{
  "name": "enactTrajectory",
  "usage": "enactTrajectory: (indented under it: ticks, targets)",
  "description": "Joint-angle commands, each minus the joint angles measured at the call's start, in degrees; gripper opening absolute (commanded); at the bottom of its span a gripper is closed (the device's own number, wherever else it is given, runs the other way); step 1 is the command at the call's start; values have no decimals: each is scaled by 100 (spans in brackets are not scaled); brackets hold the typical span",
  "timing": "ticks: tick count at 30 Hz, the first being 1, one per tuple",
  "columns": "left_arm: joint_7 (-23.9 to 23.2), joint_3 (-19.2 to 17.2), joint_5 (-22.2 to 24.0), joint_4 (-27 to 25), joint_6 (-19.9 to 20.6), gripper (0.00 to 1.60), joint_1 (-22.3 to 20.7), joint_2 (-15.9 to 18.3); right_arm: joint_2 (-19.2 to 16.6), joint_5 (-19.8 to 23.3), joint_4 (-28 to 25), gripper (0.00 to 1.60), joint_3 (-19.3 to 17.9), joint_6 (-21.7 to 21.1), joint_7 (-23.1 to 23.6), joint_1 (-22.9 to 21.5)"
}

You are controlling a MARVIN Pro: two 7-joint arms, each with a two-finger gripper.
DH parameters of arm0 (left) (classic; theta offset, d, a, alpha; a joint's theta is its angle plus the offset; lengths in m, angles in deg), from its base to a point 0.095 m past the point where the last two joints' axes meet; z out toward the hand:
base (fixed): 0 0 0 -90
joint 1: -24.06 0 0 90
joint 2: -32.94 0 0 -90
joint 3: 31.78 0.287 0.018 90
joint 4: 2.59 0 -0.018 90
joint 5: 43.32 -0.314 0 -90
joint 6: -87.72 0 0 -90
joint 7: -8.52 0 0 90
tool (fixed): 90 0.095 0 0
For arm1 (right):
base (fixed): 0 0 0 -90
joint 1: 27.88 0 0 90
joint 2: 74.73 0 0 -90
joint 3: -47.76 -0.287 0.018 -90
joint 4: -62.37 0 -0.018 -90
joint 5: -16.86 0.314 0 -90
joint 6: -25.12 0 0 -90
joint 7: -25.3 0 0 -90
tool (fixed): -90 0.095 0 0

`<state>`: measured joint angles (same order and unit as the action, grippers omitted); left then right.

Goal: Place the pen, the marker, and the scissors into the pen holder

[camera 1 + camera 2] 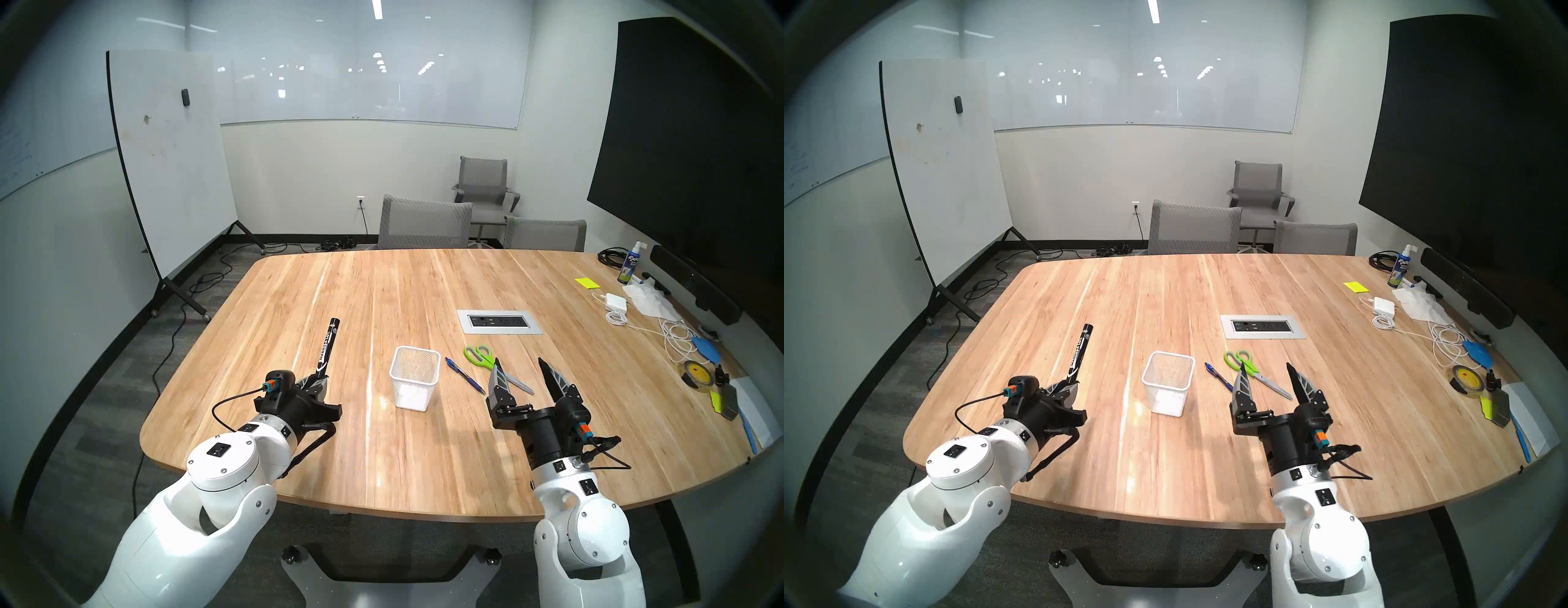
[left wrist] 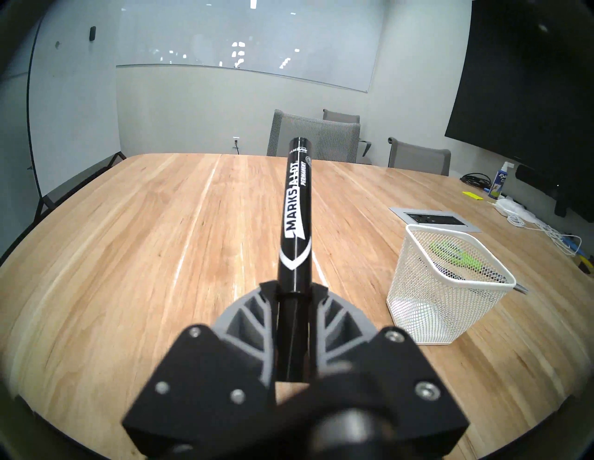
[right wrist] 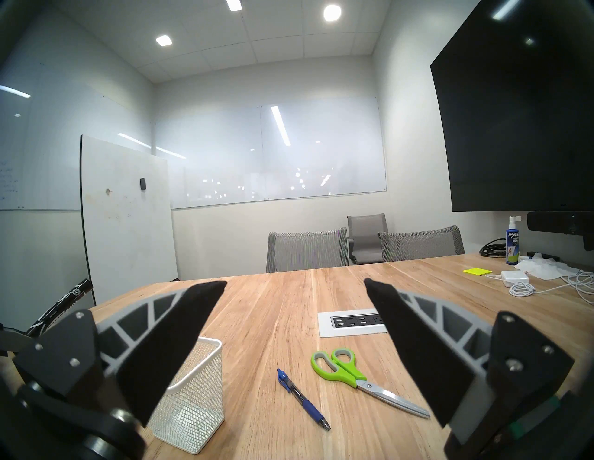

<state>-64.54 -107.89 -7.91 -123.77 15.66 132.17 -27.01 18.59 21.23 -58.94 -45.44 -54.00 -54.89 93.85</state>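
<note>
You are carrying the Marks-A-Lot marker (image 1: 327, 349) clamped in the left gripper (image 1: 315, 379), right gripper (image 1: 521, 370) gaping empty; next, tipping it upright over the mesh pen holder (image 1: 414, 378).

We see a wood table (image 1: 382, 297), grey chairs (image 1: 424, 223) at its far edge, a rolling whiteboard (image 1: 169, 161) left, a dark screen (image 1: 687, 140) right, ceiling lights (image 3: 332, 13) on.

Black marker (image 2: 294, 221), white mesh holder (image 2: 445, 289)
</note>
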Motion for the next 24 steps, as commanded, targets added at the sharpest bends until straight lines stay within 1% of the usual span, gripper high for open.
enactTrajectory:
  ticks: [1, 7, 15, 24]
  targets:
    - [-310, -146, 81, -53, -378, 0, 142, 100, -7, 4, -128, 160, 4, 20, 13, -11]
    - [-547, -264, 159, -65, -617, 0, 294, 190, -7, 4, -127, 160, 4, 20, 13, -11]
    - [-774, -338, 227, -145, -719, 0, 444, 313, -7, 4, -128, 160, 4, 20, 13, -11]
    - [-953, -373, 306, -135, -845, 0, 492, 343, -7, 4, -127, 160, 4, 20, 13, -11]
